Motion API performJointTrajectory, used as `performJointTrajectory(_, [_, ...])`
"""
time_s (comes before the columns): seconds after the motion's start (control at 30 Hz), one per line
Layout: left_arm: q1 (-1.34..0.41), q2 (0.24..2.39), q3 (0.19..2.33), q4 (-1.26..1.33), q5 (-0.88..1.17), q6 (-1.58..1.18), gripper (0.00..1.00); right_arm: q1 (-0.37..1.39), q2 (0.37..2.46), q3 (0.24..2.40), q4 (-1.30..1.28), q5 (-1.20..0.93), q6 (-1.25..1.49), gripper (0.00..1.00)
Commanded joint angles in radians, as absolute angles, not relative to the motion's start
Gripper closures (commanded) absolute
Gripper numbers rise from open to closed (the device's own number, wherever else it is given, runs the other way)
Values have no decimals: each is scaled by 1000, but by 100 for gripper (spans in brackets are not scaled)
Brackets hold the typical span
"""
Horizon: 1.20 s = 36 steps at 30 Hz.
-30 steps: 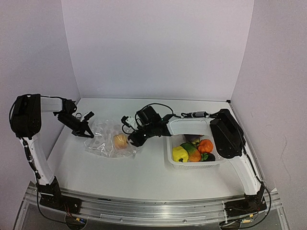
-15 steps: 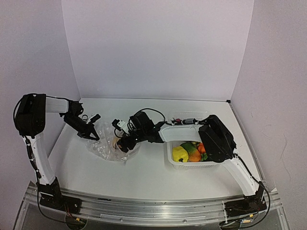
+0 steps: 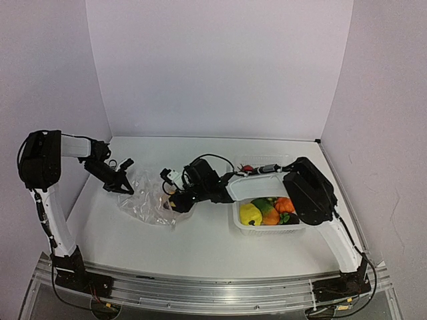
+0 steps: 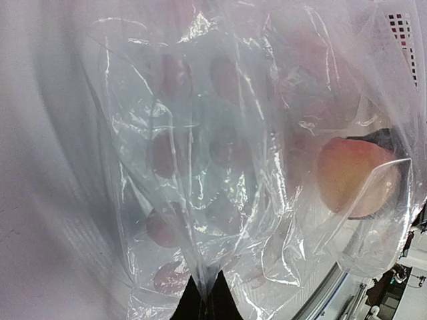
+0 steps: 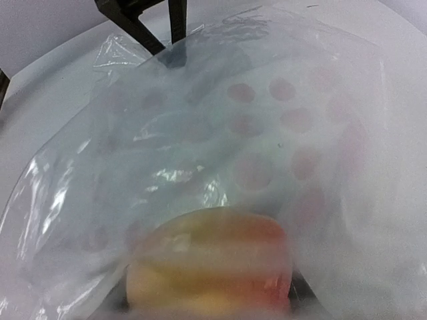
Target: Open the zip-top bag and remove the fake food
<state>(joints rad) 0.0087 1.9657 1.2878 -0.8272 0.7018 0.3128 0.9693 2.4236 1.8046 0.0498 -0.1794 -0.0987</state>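
Observation:
The clear zip-top bag lies crumpled left of centre. My left gripper is shut on the bag's left edge; in the left wrist view its tips pinch a fold of the plastic. My right gripper reaches into the bag's right side and is shut on a peach-pink fruit, which also shows through the plastic in the left wrist view. The plastic veils the right wrist view. The other fake food, yellow, orange, green and dark pieces, lies in the white basket.
The white mesh basket stands right of centre, under my right arm's forearm. White walls close in the table at the back and both sides. My left gripper's dark fingers show at the top of the right wrist view.
My right gripper pushed left into the bag and closed round the peach-pink fruit, then drew slightly back right. My left gripper shifted a little while holding the bag's edge.

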Motion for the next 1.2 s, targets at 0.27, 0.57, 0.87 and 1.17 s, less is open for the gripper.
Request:
performJointTrajectory(0.27, [43,1891,1255,-805,704,203,100,872,1862,1428,-69,11,-86,75])
performJointTrajectory(0.57, [7,1829,1260,-772,762,10,100,732,1785,1468,-597,437,156,74])
performJointTrajectory(0.87, [-40,1826,1182,-701,740,-15,100,703,1822,1477,-696,326,216,55])
performJointTrajectory(1.17, [-60,1870,1250,-719,671,141,100,703,1887,1555,-702,188,220,45])
